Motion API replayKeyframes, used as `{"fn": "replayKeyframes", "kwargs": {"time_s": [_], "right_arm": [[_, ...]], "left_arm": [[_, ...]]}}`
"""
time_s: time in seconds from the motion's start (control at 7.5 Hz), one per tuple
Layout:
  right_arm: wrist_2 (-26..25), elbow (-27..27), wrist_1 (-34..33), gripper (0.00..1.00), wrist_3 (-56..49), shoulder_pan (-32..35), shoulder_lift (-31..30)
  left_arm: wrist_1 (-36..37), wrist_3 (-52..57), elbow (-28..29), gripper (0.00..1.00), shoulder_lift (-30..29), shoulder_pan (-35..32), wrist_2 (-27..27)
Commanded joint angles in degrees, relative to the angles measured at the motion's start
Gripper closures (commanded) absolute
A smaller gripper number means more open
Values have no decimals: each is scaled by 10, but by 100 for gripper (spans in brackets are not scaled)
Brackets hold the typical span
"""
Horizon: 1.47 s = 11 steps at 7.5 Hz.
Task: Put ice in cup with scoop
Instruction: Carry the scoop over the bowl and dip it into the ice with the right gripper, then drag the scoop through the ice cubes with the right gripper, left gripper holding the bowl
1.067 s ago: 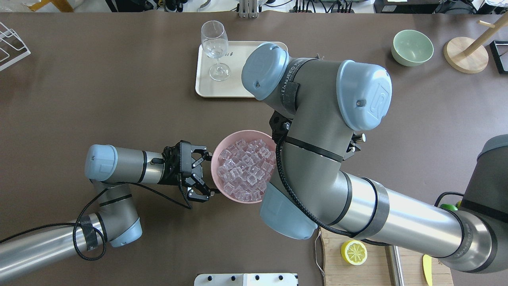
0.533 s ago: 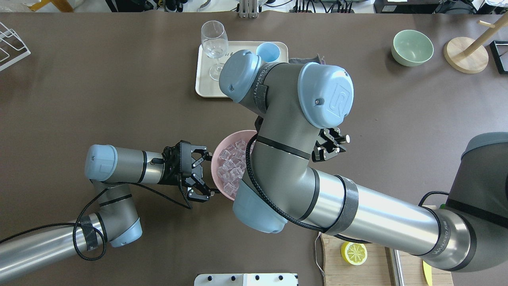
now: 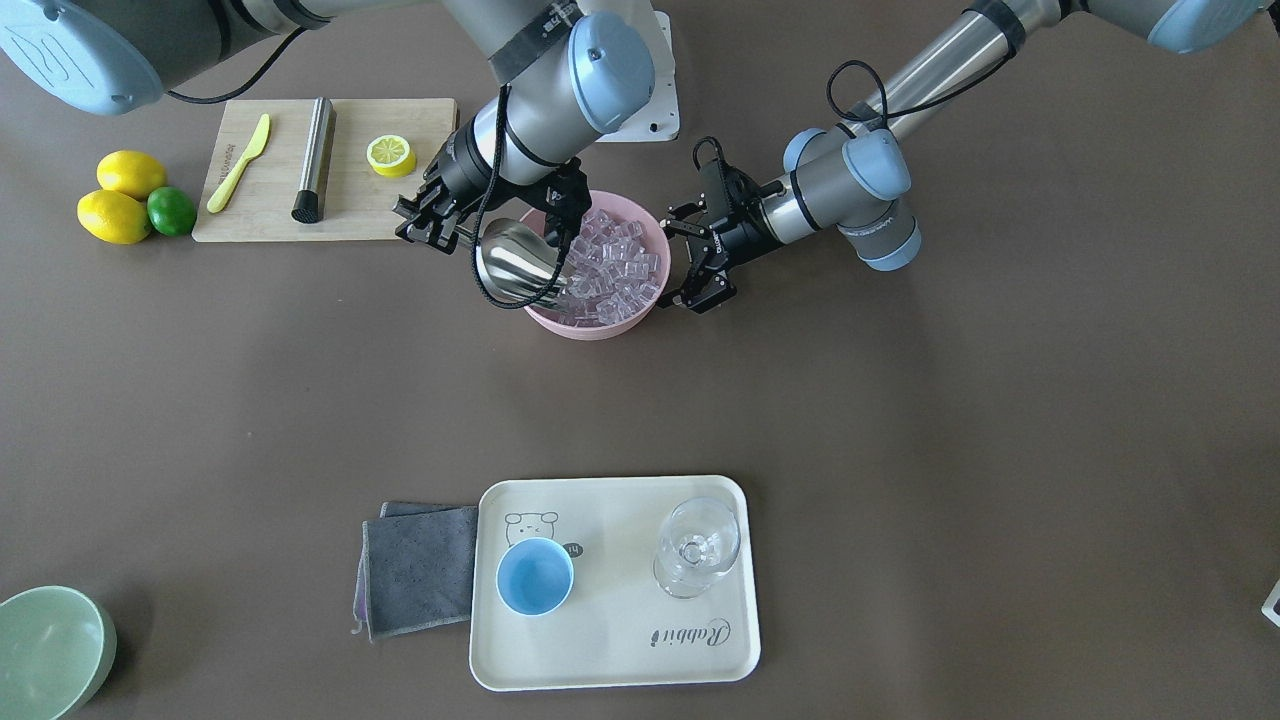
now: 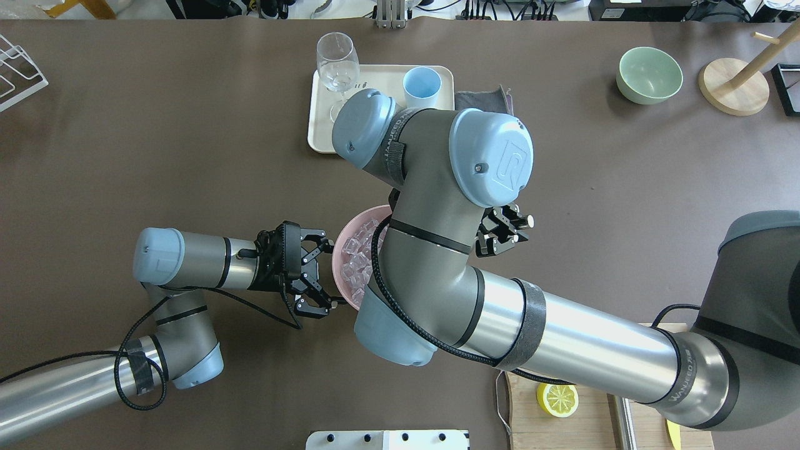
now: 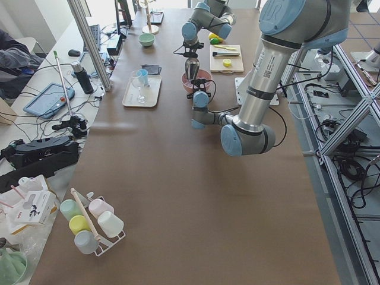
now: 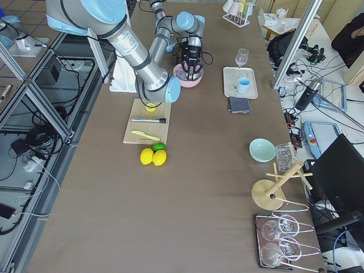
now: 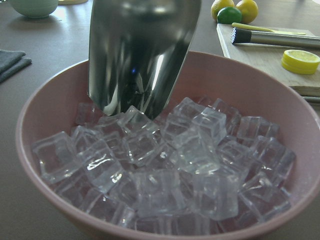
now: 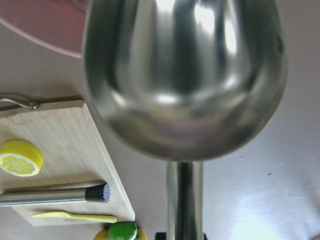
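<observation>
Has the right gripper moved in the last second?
Yes. In the overhead view the right gripper, holding the scoop, has shifted left toward the pink bowl, which stays put.

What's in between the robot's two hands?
The pink bowl of ice, in the front-facing view. The scoop held by the right hand dips into it.

The ice (image 7: pixel 200 145) was clear and colourless, the bowl (image 7: pixel 240 85) pink, the scoop (image 7: pixel 140 50) mirror-silver, the cup (image 3: pixel 535 576) light blue, the tray (image 3: pixel 620 640) cream, the worktop (image 3: pixel 900 450) dark brown.
</observation>
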Motion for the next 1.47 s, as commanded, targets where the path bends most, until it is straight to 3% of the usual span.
{"fn": "replayKeyframes", "kwargs": {"time_s": [0.0,0.93,1.33], "right_arm": [[1,-5,27,100,18,0,-4],[15,-7,114,100,68,-7,-17],[16,34,141,100,87,-8,-53]], "left_arm": [[0,0,0,2,0,0,0],[-1,1,0,2,1,0,0],[-1,1,0,2,1,0,0]]}}
